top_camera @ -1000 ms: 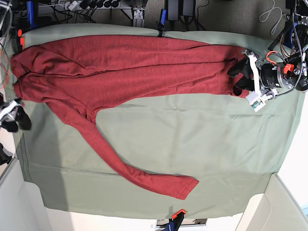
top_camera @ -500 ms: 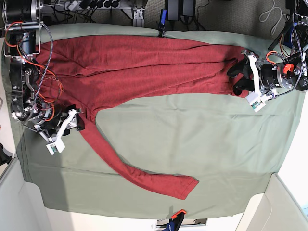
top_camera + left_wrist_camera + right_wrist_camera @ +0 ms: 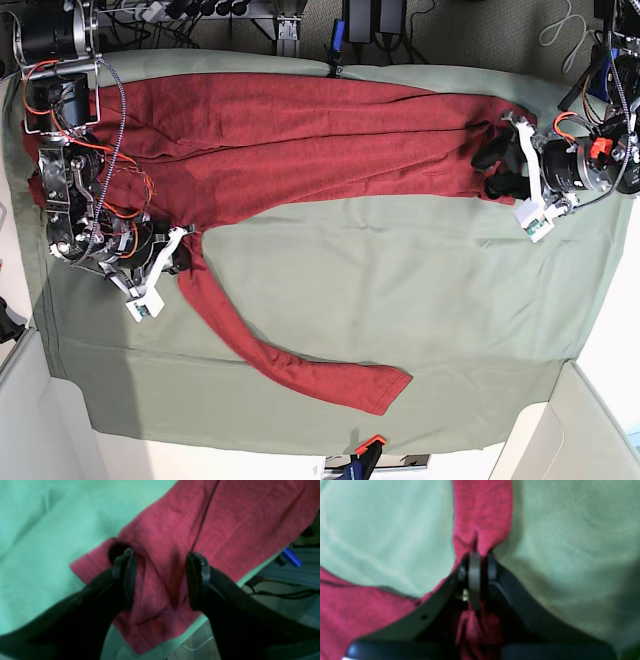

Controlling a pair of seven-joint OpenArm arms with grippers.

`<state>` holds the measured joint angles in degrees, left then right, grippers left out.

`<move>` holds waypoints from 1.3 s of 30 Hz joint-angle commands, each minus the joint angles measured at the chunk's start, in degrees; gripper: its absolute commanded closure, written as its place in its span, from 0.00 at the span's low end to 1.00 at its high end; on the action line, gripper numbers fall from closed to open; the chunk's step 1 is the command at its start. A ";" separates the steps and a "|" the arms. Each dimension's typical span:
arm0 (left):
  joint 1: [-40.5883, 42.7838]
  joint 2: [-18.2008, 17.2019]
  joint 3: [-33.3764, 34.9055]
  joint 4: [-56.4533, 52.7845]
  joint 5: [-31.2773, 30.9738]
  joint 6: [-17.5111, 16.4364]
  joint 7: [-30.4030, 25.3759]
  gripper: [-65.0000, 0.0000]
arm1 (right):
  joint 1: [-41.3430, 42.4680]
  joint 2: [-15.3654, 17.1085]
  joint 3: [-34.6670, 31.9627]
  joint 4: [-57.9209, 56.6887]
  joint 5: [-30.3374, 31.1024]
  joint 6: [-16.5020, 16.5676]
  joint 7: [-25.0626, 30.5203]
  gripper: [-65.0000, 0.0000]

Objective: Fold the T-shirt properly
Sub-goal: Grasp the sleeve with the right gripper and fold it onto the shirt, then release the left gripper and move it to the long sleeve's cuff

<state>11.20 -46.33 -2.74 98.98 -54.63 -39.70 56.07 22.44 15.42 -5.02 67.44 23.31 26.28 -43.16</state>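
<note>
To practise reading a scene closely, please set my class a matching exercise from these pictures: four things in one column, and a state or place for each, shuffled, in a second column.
Things:
1. right gripper
2. left gripper
3. sleeve cuff
4. table cloth

States or places:
A. lies flat near the table's front edge, away from both arms
B. jaws apart, over the T-shirt's hem end
C. sage green, spread under everything
D. jaws pinched shut on the sleeve near the shirt's body

Pairs: 1-D, 2-B, 3-A, 4-C
</note>
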 commanded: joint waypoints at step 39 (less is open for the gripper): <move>-7.67 13.66 -0.70 -0.37 -1.51 -0.30 -3.72 0.47 | -33.40 5.33 6.27 42.56 9.68 4.35 -6.34 0.50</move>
<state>4.40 -32.01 -2.83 98.02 -55.02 -39.70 53.52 -11.44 20.10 0.78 108.81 32.40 31.07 -50.81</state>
